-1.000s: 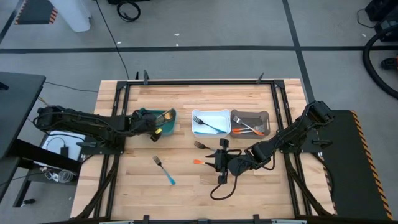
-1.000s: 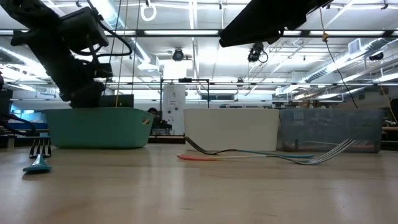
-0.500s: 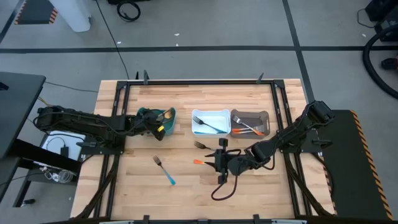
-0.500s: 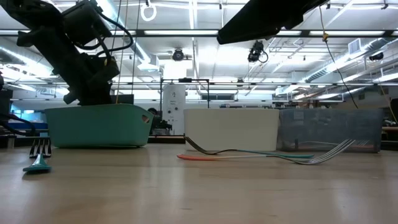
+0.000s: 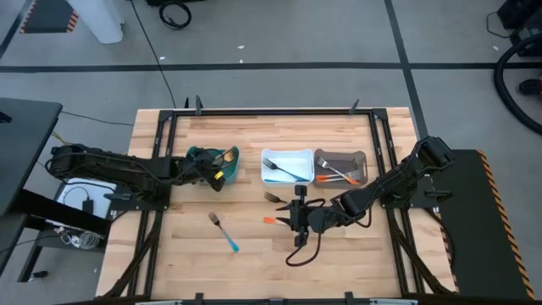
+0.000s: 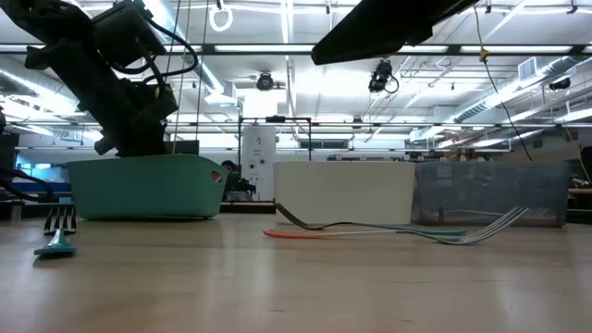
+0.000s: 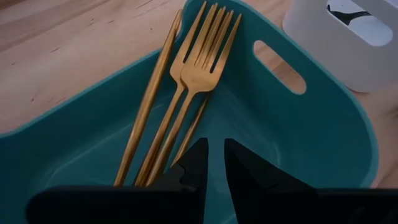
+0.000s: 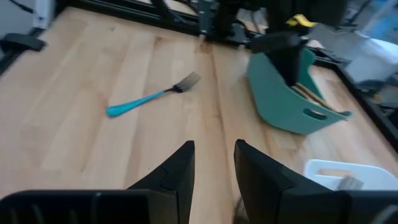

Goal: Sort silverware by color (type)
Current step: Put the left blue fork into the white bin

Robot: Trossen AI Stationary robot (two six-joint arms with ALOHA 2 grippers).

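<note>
My left gripper (image 7: 211, 167) hovers inside the teal bin (image 5: 222, 161), its fingers a narrow gap apart with nothing between them, just above the gold forks (image 7: 199, 68) that lie against the bin's wall. My right gripper (image 5: 298, 217) hangs open over the table's middle, beside an orange-handled fork (image 5: 273, 220) and a dark-headed fork (image 5: 273, 198) that lie flat on the wood. A blue-handled fork (image 5: 225, 232) lies flat on the table toward the near left; the right wrist view also shows this blue-handled fork (image 8: 152, 96).
A white bin (image 5: 286, 166) with blue-handled silverware and a grey bin (image 5: 340, 168) with orange-handled forks stand in a row to the right of the teal bin. A black cable (image 5: 303, 254) loops in the air from my right gripper. Bare wood lies along the near edge.
My left gripper has tipped and rolled at the wrist above the teal bin without leaving its place. The forks on the table lie where they were.
</note>
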